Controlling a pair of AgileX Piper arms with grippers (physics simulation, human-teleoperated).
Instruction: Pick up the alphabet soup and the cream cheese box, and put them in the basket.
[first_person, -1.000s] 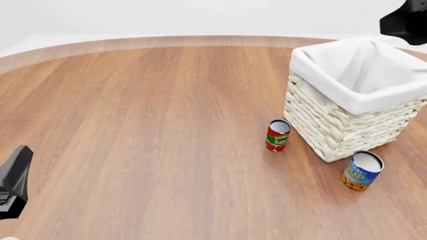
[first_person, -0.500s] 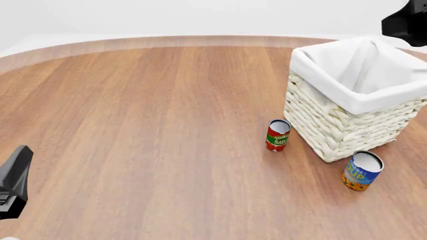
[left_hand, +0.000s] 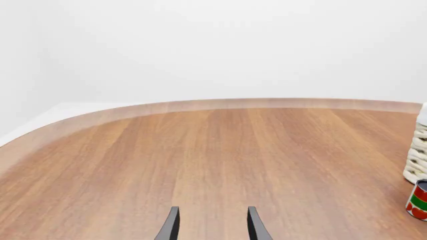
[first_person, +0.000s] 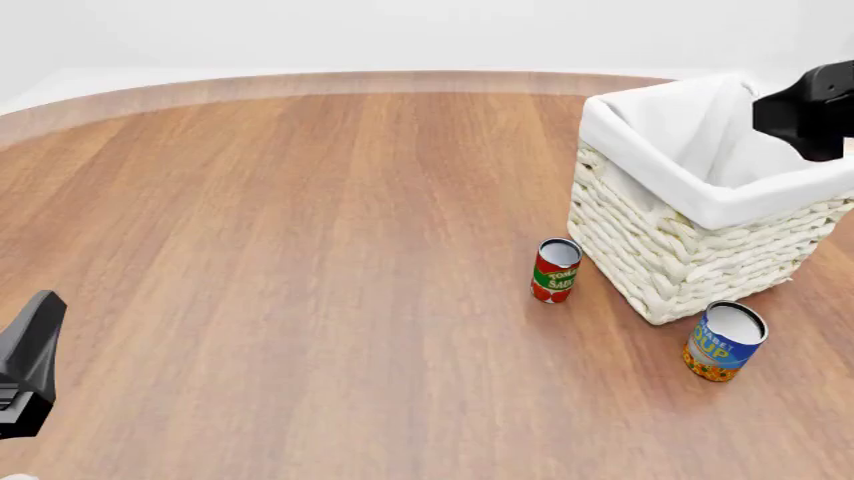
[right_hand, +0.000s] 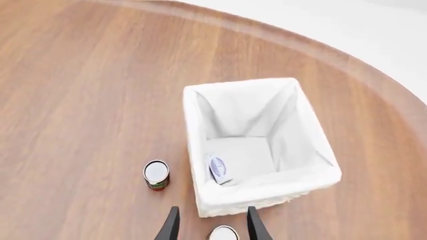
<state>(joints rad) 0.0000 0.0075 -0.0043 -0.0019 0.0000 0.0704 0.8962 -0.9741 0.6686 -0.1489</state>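
Observation:
The alphabet soup, a blue can with a silver top, stands upright on the table just in front of the basket. In the right wrist view its top shows below my right gripper, which hangs open and empty high above the basket. The cream cheese box lies inside the basket against one liner wall; the front view hides it. My left gripper is open and empty, low over bare table far to the left.
A red and green tomato sauce can stands just left of the basket, also seen as tomato sauce can and tomato sauce can. The right arm hangs over the basket's far right side. The left arm sits at the near left edge.
The right arm has come down from the top right corner and now hangs over the basket's right rim. The left arm and the cans have not moved.

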